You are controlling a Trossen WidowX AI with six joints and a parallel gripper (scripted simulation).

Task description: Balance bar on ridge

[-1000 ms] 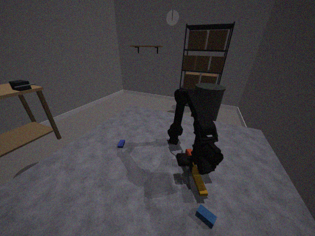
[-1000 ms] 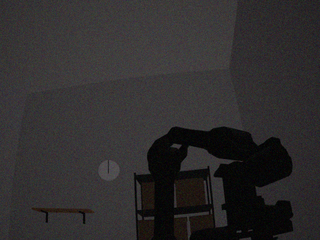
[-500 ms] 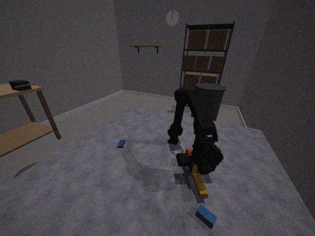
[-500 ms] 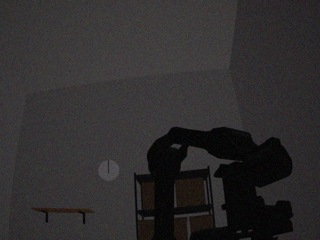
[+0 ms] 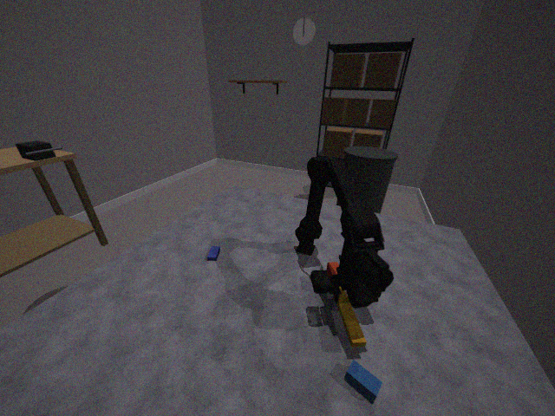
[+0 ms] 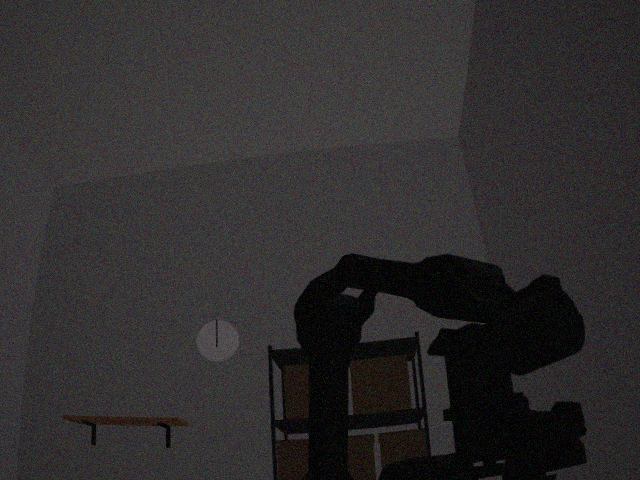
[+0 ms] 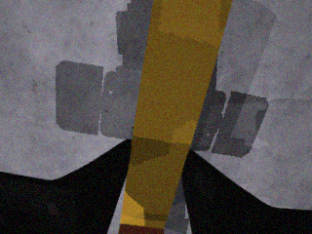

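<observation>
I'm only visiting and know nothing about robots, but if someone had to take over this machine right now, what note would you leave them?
End effector: shut on the yellow bar, gripping it near its middle.
Bar: held low over the grey table, one end reaching out past the fingers toward the bigger blue block. It looks slightly tilted; I cannot tell whether its far end touches the table.
Ridge: I cannot pick it out with certainty; the wrist view shows only grey shapes under the bar.
Others: a small blue block lies apart, and the orange piece beside the arm is the bar's other end.
Done: bar grasped.
Left: set it level across the ridge, then release.
</observation>
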